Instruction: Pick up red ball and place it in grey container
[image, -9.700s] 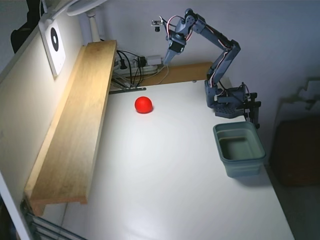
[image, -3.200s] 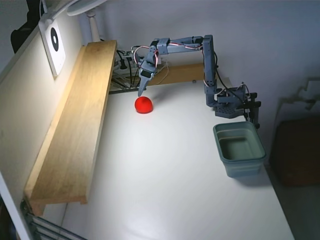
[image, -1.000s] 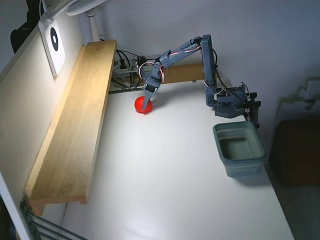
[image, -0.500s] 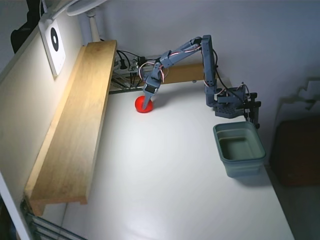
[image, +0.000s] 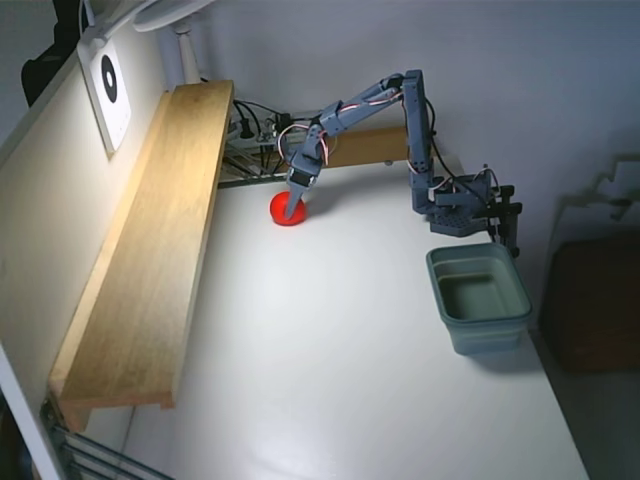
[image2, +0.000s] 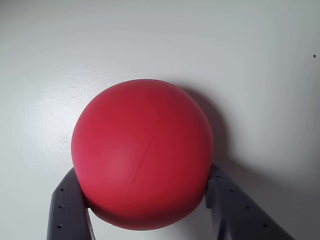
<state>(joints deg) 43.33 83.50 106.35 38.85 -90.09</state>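
While pressed on both sides of the red ball (image2: 141, 152), jaws beside wooden shelf (image: 150, 250); grey container (image: 479, 298) well apart.

No readable text, label, brand or number on anything in either view.

Bare table (image: 330, 340) between ball (image: 284, 212), container (image: 480, 298)

The robot arm (image: 405, 110) is blue-grey all over, made of thin, blocky parts joined together. Thin red and white wires loop along it. Its base (image: 462, 205) is a chunky block with a black clamp. The gripper (image2: 145, 212) has two dark grey fingers (image2: 67, 212) with tiny holes.
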